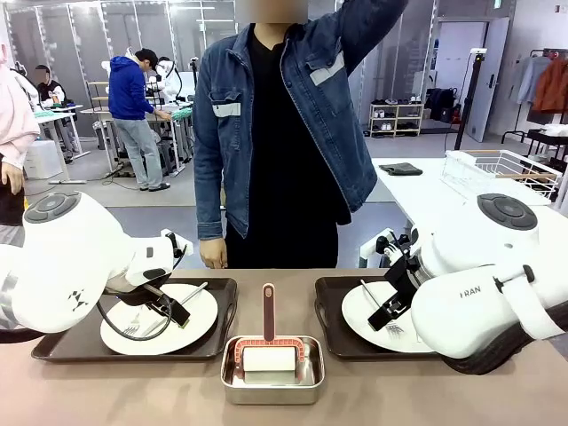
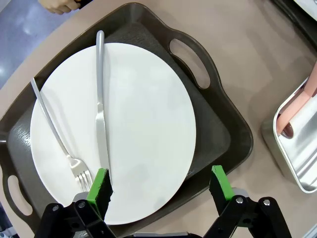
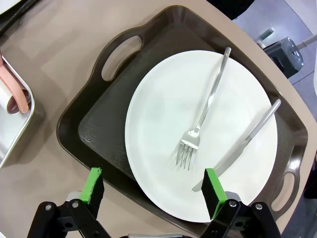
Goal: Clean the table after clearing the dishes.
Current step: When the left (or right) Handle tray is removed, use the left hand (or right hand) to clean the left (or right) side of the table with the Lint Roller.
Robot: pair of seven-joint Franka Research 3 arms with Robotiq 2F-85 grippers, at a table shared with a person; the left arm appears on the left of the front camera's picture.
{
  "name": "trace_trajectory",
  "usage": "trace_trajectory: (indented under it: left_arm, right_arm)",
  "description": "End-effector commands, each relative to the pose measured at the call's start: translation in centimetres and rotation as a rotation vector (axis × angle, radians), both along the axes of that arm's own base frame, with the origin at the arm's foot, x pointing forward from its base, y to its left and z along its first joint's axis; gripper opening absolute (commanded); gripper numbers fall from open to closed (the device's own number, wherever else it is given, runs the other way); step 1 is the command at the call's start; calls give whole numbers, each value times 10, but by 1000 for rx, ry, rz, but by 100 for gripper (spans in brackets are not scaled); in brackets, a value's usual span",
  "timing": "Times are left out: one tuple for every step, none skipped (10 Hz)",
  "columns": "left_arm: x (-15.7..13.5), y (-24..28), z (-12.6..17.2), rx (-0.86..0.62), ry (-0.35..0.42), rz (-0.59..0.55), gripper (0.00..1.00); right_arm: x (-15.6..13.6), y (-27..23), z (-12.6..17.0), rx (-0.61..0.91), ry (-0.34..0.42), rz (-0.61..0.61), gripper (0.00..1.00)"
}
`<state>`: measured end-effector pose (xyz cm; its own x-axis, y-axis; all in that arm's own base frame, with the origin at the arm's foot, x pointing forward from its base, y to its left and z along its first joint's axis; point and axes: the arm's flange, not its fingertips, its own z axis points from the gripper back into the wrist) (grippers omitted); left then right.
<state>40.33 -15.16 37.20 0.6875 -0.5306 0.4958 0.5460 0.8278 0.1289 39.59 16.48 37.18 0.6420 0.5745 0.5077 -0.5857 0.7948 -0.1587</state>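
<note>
Now | left claw (image 2: 159,172) gaping (empty) above left plate (image 2: 143,119) rim | right claw (image 3: 152,172) likewise above right plate (image 3: 158,119)

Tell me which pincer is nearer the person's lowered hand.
Left. The left pincer hovers over the round white plate on the dark handled tray nearest that hand; the right pincer hangs over the other dark tray.

The brown-beige counter (image 1: 373,390) carries three things directly. A dark handled tray (image 1: 219,333) lies at 9 o'clock and a second dark tray (image 1: 327,324) at 3 o'clock, well apart. Between them, at 6 o'clock near the front edge, sits a small square steel pan (image 1: 271,393).
</note>
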Motion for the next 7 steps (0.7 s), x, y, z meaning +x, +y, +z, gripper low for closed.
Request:
trace_trajectory:
  left_arm:
    - [0,0,0,0,0,1,100]
    - [0,0,0,0,0,1,100]
    - [0,0,0,0,0,1,100]
    - [0,0,0,0,0,1,100]
    - [0,0,0,0,0,1,100]
    - [0,0,0,0,0,1,100]
    - [0,0,0,0,0,1,100]
  right_arm:
    - [0,0,0,1,0,-1,100]
    - [0,0,0,1,0,-1,100]
    - [0,0,0,1,0,-1,100]
    - [0,0,0,1,0,-1,100]
    - [0,0,0,1,0,-1,100]
    - [0,0,0,1,0,-1,100]
    - [0,0,0,1,0,-1,100]
